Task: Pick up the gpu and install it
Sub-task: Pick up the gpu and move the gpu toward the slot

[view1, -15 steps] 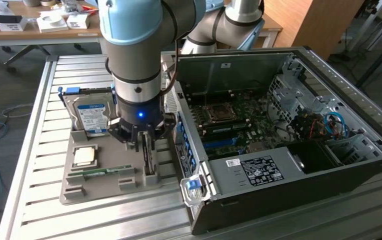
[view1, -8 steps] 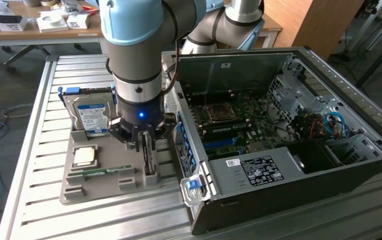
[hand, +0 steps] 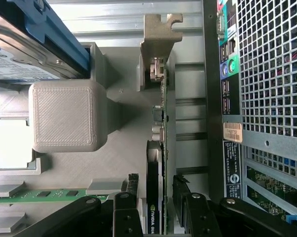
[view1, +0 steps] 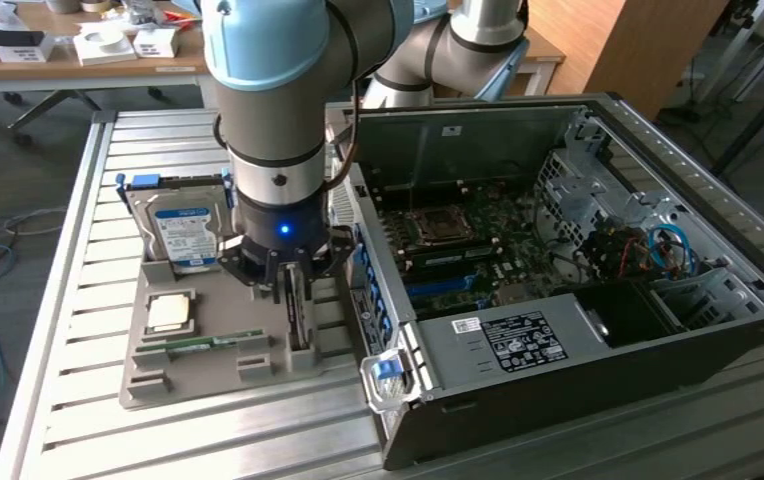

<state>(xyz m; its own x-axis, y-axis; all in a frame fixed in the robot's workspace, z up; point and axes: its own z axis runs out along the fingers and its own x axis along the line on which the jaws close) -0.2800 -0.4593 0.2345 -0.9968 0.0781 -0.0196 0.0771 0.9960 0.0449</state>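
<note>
The gpu stands on its edge in a slot of the grey holder tray, close to the open computer case. In the wrist view its thin edge runs along the tray, and its black face carries white lettering. My gripper is lowered right over the card. Its two black fingers straddle the card, one on each side, with a small gap to each face, so the gripper is open.
A silver blue-labelled hard drive, a square chip and a green memory stick also sit in the tray. The case lies on its side with the motherboard exposed. Its rear grille is close beside the card.
</note>
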